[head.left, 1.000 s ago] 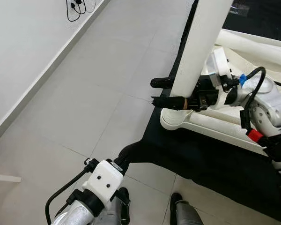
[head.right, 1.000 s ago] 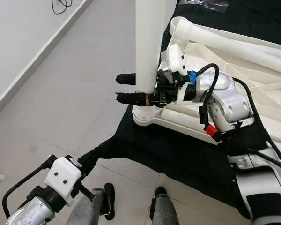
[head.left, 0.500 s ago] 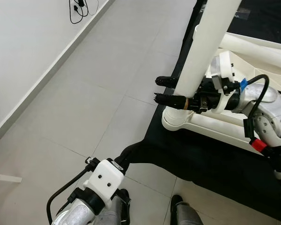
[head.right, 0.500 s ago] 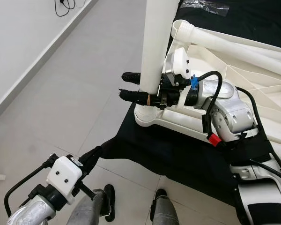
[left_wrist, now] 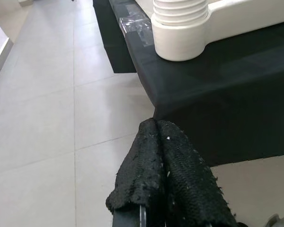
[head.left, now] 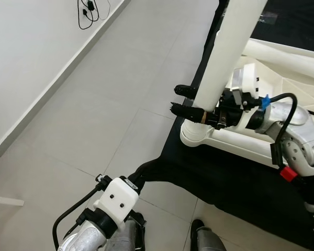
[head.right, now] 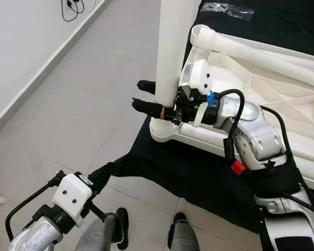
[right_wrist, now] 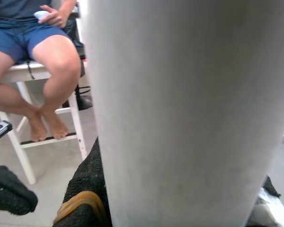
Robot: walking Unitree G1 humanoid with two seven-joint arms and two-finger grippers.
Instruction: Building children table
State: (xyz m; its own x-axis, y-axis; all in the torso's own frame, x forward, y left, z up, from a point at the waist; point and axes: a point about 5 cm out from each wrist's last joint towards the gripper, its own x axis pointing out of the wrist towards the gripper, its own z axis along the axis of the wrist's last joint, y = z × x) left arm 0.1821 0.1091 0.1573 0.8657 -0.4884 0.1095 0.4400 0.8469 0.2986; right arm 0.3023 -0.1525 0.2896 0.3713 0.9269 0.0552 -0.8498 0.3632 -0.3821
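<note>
- The right gripper (head.right: 146, 97), at the centre of the right eye view, is clasping the white table leg (head.right: 174, 47) between its two black fingers.
- The leg is standing nearly upright, its long axis running up out of the frame's top, its foot seated in the corner socket (head.right: 165, 130) of the upturned white table frame (head.right: 261, 78) lying on a black cloth (head.right: 199, 167).
- The left gripper (left_wrist: 163, 182) is hanging at lower left, fingers pressed together on nothing.

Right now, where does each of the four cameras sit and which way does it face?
Left eye view: head camera, looking down; right gripper around the upright white plastic table leg above the white corner socket.
Right eye view: same head, shifted sideways; left gripper low over the grey tiled floor.
Left wrist view: along the shut left fingers toward the socket on the black cloth.
Right wrist view: pressed against the leg; a seated person behind.
Shared: both eyes and left wrist show the socket.
</note>
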